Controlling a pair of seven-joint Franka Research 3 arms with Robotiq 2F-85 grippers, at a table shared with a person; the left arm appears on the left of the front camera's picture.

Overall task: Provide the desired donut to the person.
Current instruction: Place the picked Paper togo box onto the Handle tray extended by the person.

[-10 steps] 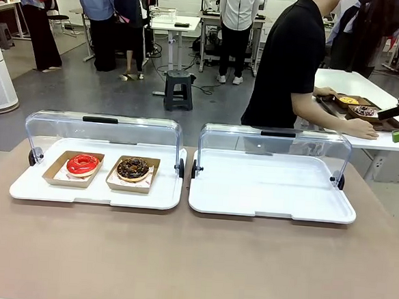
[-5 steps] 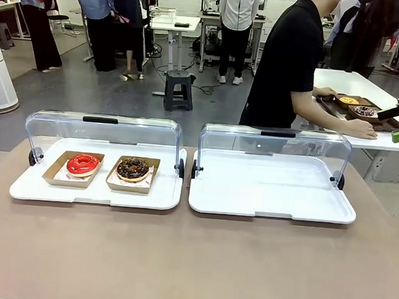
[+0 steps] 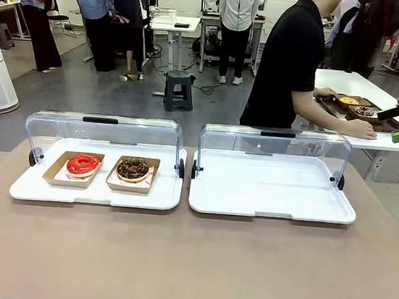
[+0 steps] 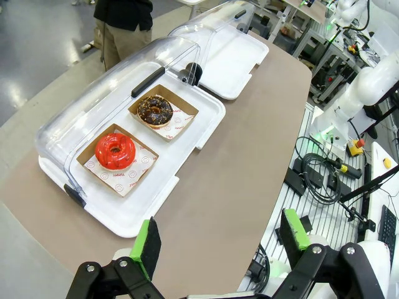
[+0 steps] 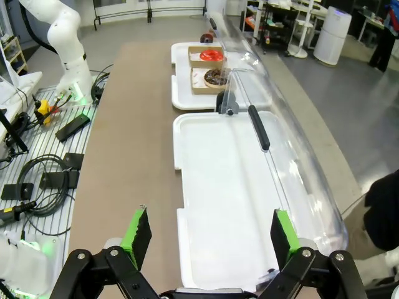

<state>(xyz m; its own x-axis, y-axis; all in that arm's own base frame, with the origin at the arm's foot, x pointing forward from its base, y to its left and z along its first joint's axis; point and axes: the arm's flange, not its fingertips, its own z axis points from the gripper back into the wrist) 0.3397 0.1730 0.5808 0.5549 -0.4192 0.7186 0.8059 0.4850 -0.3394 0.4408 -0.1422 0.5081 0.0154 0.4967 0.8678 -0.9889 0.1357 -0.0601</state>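
A red-glazed donut (image 3: 83, 163) and a chocolate donut (image 3: 132, 168) sit in brown paper trays on the left white tray (image 3: 39, 189), under its raised clear lid. The wrist views show the same pair: red donut (image 4: 115, 151), chocolate donut (image 4: 155, 109), and far off red donut (image 5: 206, 55), chocolate donut (image 5: 216, 77). The person (image 3: 288, 60) in a black shirt stands beyond the table, turned to a side table on the right, both hands there. My left gripper (image 4: 218, 240) hangs open high over the table's near edge. My right gripper (image 5: 207, 230) is open high up beyond the right end of the right white tray (image 5: 218, 187).
The right white tray (image 3: 271, 195) holds nothing, its clear lid (image 3: 275, 138) raised. On the side table at far right, a dark tray (image 3: 360, 109) carries more donuts. Other people stand far behind. Cables and boxes (image 5: 50, 168) lie on the rack beside the table.
The person has shifted slightly at the side table. The donuts, the trays and both grippers stay where they were.
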